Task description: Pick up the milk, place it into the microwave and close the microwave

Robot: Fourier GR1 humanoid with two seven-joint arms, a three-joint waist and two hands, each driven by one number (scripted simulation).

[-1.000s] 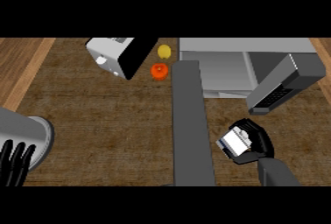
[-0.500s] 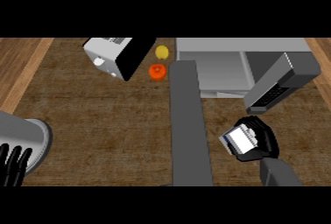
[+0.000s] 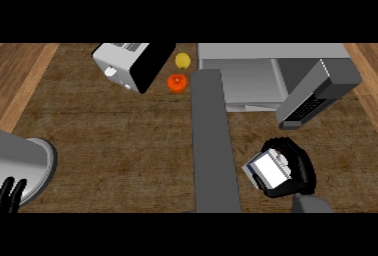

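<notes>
Centrally, a grey bar runs from mid-frame down to the lower edge of the brown tabletop. At lower right, the right robot hand has its black fingers curled round the milk, a small white carton seen tilted, just right of the bar. Directly above it, at upper right, stands the microwave, its cavity exposed and its door, the grey bar, swung out toward the viewer. At upper left lies a toaster, white with a black side. Between toaster and microwave sit a lemon and, just below it, an orange fruit. At lower left, a grey pot is cut by the frame edge; beside it the left robot hand rests with fingers straight, holding nothing.
</notes>
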